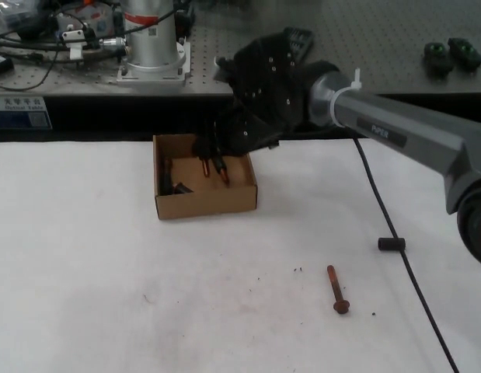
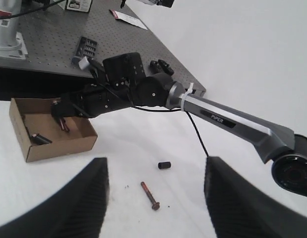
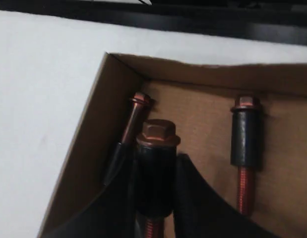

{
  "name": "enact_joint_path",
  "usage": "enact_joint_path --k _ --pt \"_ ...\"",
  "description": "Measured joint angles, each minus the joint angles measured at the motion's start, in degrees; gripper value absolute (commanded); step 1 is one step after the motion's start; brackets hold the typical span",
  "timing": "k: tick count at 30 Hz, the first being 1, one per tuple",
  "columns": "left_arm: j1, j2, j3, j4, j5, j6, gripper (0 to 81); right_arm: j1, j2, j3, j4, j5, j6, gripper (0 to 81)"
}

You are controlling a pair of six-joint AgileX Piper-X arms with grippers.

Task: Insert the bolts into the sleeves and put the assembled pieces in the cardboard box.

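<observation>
right gripper point(image 3: 155, 173) gripped sleeved bolt point(image 3: 154, 148) over box point(image 1: 205, 203), upper centre | left gripper point(image 2: 157, 163) gaped wide, empty | loose bolt point(image 1: 337, 289) (sleeve point(image 1: 391, 244) near it) lay lower right

I see a white sheet point(image 1: 85, 295) covering the bench. Behind it lies a grey perforated metal board point(image 1: 380, 31), its front edge carrying a blue-and-white label point(image 1: 20, 111) at the far left. On the board stand a silver cylinder point(image 1: 151, 35) on a base plate, a tangle of cables point(image 1: 30, 39) beside it, and two dark knobs with green centres point(image 1: 452, 54) toward the right.
</observation>
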Motion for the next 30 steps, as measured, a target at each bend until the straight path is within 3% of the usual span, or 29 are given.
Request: enact_joint_path --k 9,11,14,16,26,30 --pt "0.0 -2.5 0.0 0.5 -0.1 -2.1 41.9 0.0 0.0 -0.1 0.7 0.0 0.0 5.9" --pt "0.0 -2.5 0.0 0.5 -0.1 -2.4 41.9 0.0 0.0 -0.1 0.7 -0.4 0.0 14.1" --pt "0.0 -2.5 0.0 0.5 -0.1 -2.4 41.9 0.0 0.0 -0.1 0.7 -1.7 0.0 38.4" --pt "0.0 -2.5 0.0 0.5 0.0 -2.5 41.9 0.0 0.0 -0.1 0.6 -2.6 0.0 47.1" --pt "0.0 -2.5 0.0 0.7 0.6 -2.6 41.9 0.0 -0.6 -0.1 2.8 -4.7 3.9 39.1" --pt "0.0 -2.5 0.0 0.7 0.6 -1.0 41.9 0.0 -4.1 -0.1 9.3 -5.1 -0.3 35.8"
